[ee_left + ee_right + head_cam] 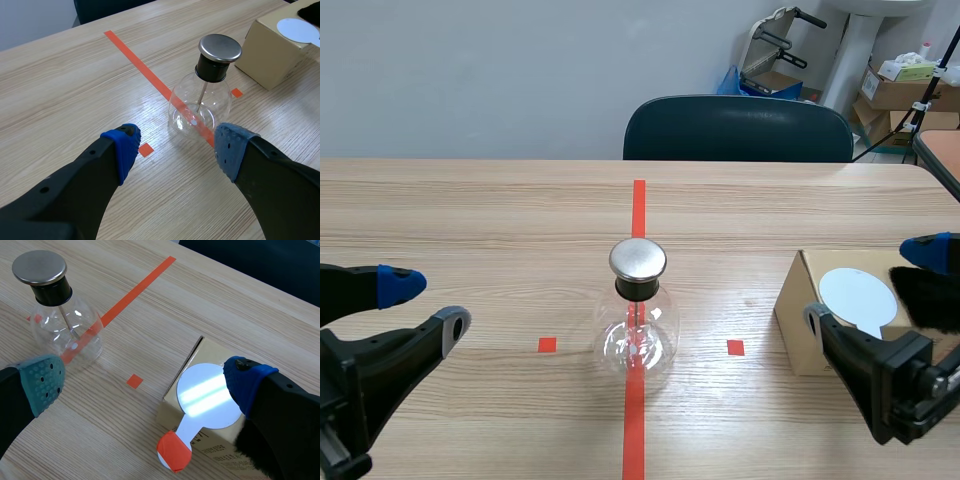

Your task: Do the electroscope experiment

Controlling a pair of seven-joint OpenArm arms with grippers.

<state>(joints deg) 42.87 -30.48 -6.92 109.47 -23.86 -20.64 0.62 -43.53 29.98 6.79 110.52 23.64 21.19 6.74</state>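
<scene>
The electroscope [202, 95] stands upright just ahead of the released left claw [176, 150], rod vertical, while a disc paddle [207, 395] lies flat on a box [200, 351] under the released right claw [145, 382], its red handle pointing back toward that claw.

Cardboard box [798, 325]: right part hidden behind the right jaws in scene view; cut by the frame edge in left wrist view. White disc [850, 292] on box: rim partly covered by the same jaws. Dark fuzzy mass [254, 452] on box: mostly behind the jaws, cannot identify. Electroscope [638, 335]: rod's lower end lost in glass reflections, too small to read. Chair [738, 130]: only backrest shows above worktop [470, 210]
</scene>
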